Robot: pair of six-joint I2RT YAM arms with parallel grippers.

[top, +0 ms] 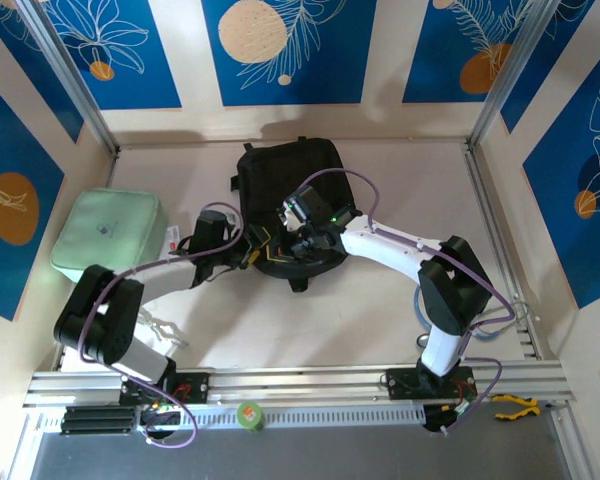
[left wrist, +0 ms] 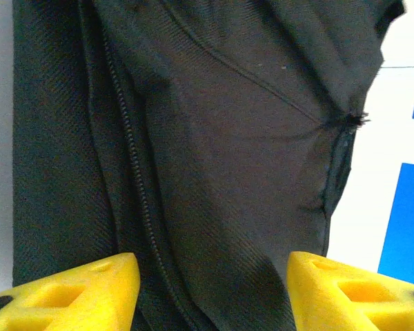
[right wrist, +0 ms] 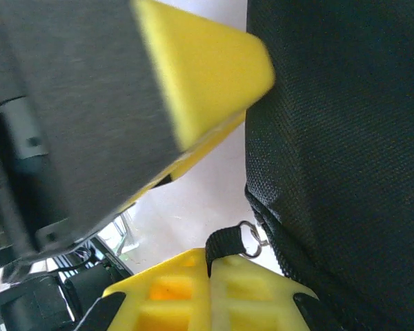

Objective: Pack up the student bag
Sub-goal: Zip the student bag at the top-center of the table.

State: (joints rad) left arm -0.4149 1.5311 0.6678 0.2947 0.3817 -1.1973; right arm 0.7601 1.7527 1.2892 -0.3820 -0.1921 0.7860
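I think they are opening the student bag (top: 285, 175): right hand (right wrist: 234, 179) pinches the zipper pull (right wrist: 223, 247), left hand (left wrist: 214, 276) is spread, so tug next.

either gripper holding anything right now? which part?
The right gripper is shut on the black pull tab of the student bag, pinched between its fingertips. The left gripper is open, facing the bag's fabric, holding nothing.

my two arms are white tubes with bulky black joints, left arm (top: 168, 274) and right arm (top: 390, 245), each looped with purple cable (top: 352, 173). the left gripper (left wrist: 214, 289) carries yellow wedge fingers (left wrist: 76, 289) with moulded hollows. i see a green light (top: 333, 215) on the right wrist.
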